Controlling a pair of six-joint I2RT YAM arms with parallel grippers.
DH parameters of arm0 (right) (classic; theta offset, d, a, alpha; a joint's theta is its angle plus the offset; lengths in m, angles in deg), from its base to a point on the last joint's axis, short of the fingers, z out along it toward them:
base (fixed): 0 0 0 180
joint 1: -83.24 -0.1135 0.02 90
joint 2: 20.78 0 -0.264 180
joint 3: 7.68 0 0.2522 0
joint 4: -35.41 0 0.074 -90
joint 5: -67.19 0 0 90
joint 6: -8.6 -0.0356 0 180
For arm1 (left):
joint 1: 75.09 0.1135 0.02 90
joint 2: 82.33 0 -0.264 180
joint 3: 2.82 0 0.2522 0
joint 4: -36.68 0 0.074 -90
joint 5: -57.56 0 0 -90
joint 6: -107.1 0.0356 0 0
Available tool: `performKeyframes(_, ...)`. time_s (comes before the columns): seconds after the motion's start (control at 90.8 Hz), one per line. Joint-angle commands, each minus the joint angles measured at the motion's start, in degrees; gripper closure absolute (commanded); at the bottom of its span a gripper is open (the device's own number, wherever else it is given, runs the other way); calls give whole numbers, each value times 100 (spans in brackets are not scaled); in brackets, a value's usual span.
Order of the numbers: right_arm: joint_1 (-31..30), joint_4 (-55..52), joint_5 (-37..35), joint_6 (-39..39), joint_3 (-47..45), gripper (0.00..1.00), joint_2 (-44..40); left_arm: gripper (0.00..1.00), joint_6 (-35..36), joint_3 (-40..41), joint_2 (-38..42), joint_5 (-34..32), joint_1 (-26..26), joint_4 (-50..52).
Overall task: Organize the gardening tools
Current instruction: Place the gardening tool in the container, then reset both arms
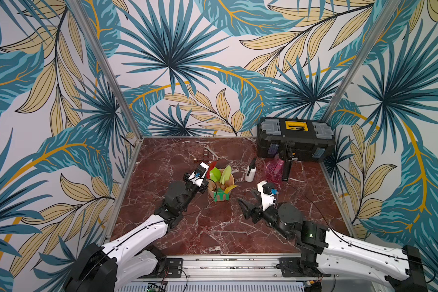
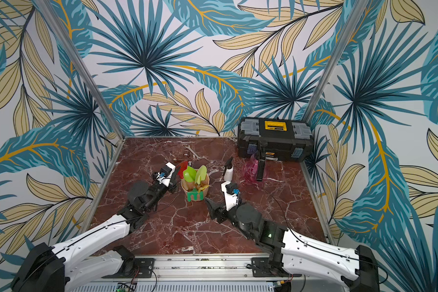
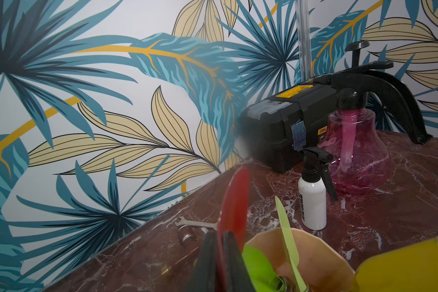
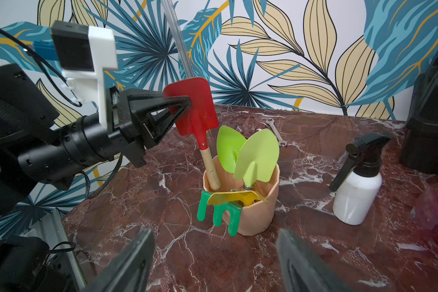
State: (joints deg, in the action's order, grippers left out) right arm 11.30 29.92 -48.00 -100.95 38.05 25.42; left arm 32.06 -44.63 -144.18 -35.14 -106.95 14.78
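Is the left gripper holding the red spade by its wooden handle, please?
No: the left gripper pinches the red spade by its blade; its wooden handle stands in the pot.

Left arm (image 1: 139, 233): stretched forward and inward, wrist raised.
Left gripper (image 4: 186, 103): jaws pinched almost together, fingers about level.
Right arm (image 1: 352, 251): reaching in high, bent at the wrist.
Right gripper (image 1: 247, 196): jaws spread wide, angled toward the left arm.

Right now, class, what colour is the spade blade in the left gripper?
Red; the blade shows best in the right wrist view.
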Motion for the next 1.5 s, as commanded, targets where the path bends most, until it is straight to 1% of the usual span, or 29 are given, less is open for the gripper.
performKeyframes(0.0, -15, -4, 33, -8, -132, 19, 5, 100, -93, 160, -162, 12, 69, -418)
performKeyframes(0.055, -10, -1, 28, 3, -130, 19, 19, 98, -141, 185, -301, 52, 81, -481)
performKeyframes(0.165, -13, -1, 27, 21, -121, 19, 10, 98, -224, 209, -553, 133, 75, -604)
performKeyframes(0.297, -11, -34, -12, 24, -123, 19, -45, 96, -268, 243, -704, 149, 82, -702)
performKeyframes(0.496, -13, -108, -98, -20, -160, 19, -100, 88, -296, 284, -768, 110, 78, -637)
performKeyframes(0.738, -15, -162, -351, -38, -211, 13, -167, 78, -339, 353, -716, 80, 82, -384)
performKeyframes(0.793, -13, -234, -522, -75, -200, 11, -199, 74, -353, 359, -673, 81, 75, -315)
performKeyframes(0.826, -8, -309, -694, -96, -190, 9, -223, 72, -373, 350, -615, 77, 77, -241)
performKeyframes(0.892, 39, -486, -1037, -140, -105, 5, -266, 63, -422, 277, -412, 28, 78, 46)
performKeyframes(1.002, 336, -1096, -1360, -161, 261, 1, -231, 43, -521, 28, 23, -250, 84, 784)
performKeyframes(1.057, 516, -1445, -1445, -88, 411, 1, -231, 28, -528, -113, 258, -304, 99, 1129)
performKeyframes(1.079, 609, -1597, -1493, -83, 452, 1, -244, 19, -529, -155, 321, -449, 107, 1289)
performKeyframes(1.101, 716, -1714, -1534, -77, 467, 1, -258, 7, -534, -187, 405, -512, 124, 1395)
performKeyframes(1.123, 818, -1827, -1575, -82, 461, 1, -293, 2, -526, -215, 486, -528, 137, 1514)
performKeyframes(1.167, 1053, -2007, -1588, -135, 421, 1, -387, 0, -510, -241, 611, -606, 187, 1716)
performKeyframes(1.233, 1429, -2144, -1393, -71, 260, 1, -673, 0, -550, -241, 802, -683, 270, 2020)
performKeyframes(1.321, 1845, -2212, -1197, 89, -64, 1, -1215, 0, -664, -147, 1129, -865, 384, 2317)
performKeyframes(1.365, 2060, -2251, -1220, 51, -189, 1, -1472, 0, -743, -14, 1309, -1023, 430, 2426)
performKeyframes(1.421, 2270, -2181, -1027, 63, -327, 1, -1698, 0, -844, 210, 1596, -1221, 491, 2460)
performKeyframes(1.487, 2514, -2241, -1143, -27, -414, 1, -1780, 0, -971, 526, 1943, -1470, 582, 2528)
